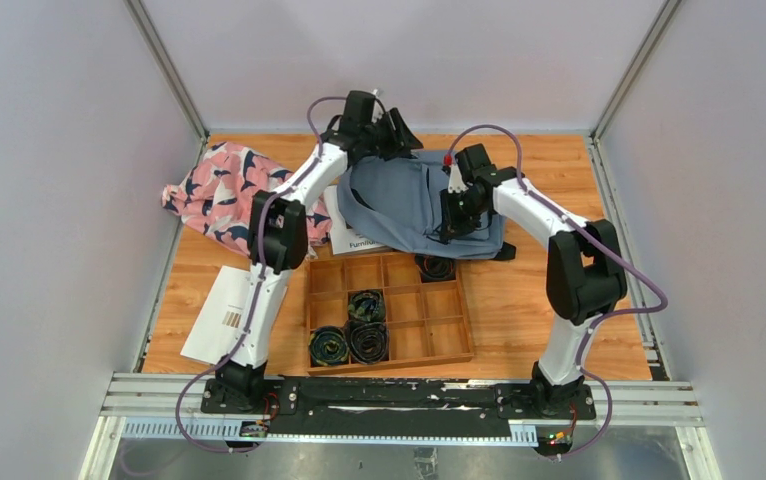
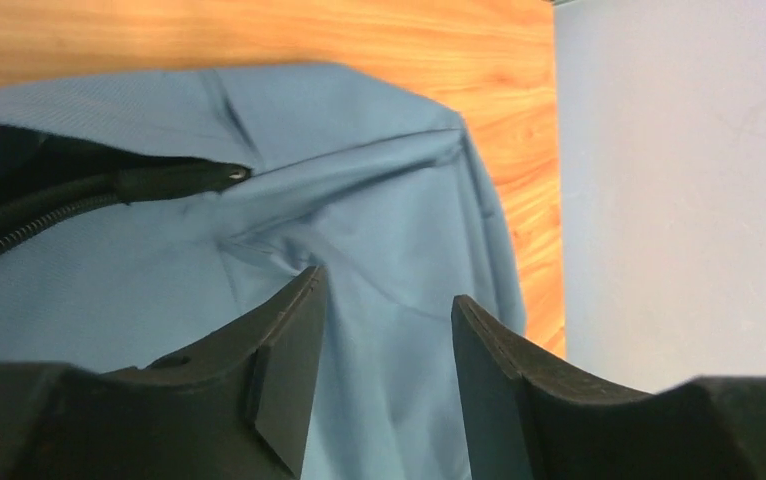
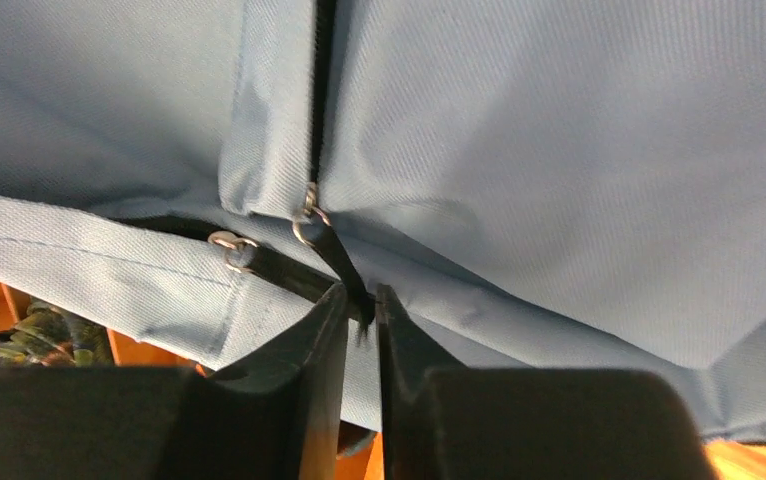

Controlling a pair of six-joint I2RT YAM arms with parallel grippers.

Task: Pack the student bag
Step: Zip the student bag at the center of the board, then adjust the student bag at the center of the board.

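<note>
Table [image 1: 529, 300]: booklet [image 1: 352, 238] half under student bag [image 1: 409, 200]

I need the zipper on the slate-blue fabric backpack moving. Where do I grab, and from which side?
Grip the black pull tab on the metal-ringed slider of the slate-blue fabric backpack, likely from its free end, where the right end effector sits: it is a thin flat strip lying loose, unlike the fabric.
</note>
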